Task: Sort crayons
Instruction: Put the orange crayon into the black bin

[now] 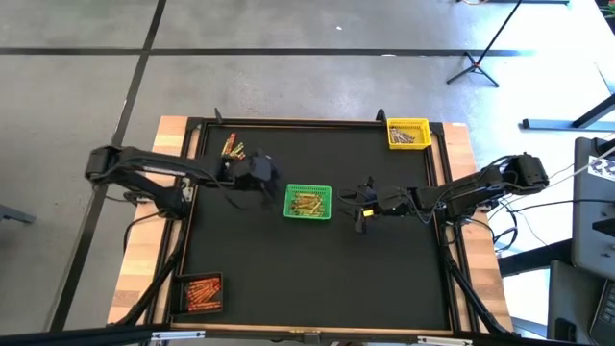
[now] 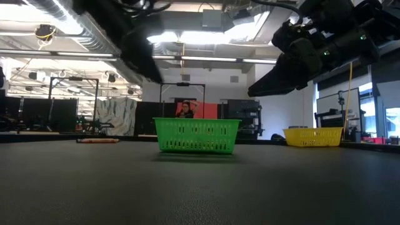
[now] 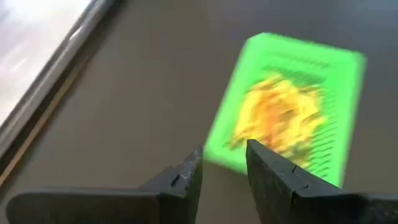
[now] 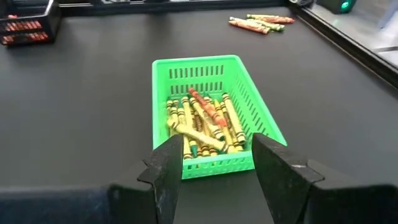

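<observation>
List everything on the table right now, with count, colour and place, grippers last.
green basket: one, green, table centre, holding a heap of mostly yellow crayons
yellow basket: one, yellow, far right corner, contents too small to count
black basket: one, black, near left corner, filled with orange-red crayons
loose crayons: a small cluster, red, yellow and green, on the mat near the far left edge
table: one, black mat with a wooden border
left gripper: one, dark, just left of the green basket, fingers apart, empty
right gripper: one, dark, just right of the green basket, open, empty
</observation>
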{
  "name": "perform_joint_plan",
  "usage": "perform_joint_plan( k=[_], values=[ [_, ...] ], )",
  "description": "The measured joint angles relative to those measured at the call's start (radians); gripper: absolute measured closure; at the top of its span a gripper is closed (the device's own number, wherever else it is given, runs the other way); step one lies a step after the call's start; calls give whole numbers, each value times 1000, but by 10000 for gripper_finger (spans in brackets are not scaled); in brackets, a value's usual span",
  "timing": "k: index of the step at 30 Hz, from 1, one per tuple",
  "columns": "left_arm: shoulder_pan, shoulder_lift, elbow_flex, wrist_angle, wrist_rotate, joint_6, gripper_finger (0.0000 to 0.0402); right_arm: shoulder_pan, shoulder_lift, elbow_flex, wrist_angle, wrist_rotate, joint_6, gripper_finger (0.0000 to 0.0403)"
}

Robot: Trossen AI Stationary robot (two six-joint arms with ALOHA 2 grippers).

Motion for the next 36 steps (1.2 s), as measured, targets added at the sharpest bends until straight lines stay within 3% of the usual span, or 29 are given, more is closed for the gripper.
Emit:
perform_joint_plan(
  k=[6, 12, 17, 24, 36],
  values=[
    [108, -99, 0, -310, -116, -175, 298, 0, 0, 0, -2, 21, 1, 212],
    [274, -47, -2, -453, -23, -195, 298, 0, 0, 0, 1, 21, 12, 212],
    [415, 56, -1, -451, 87, -94, 298, 0, 0, 0, 0, 20, 12, 212],
    [578, 206, -1, -434, 138, 10, 298, 0, 0, 0, 0, 20, 13, 212],
    [670, 296, -1, -401, 136, 92, 298, 0, 0, 0, -1, 20, 10, 212]
  ],
)
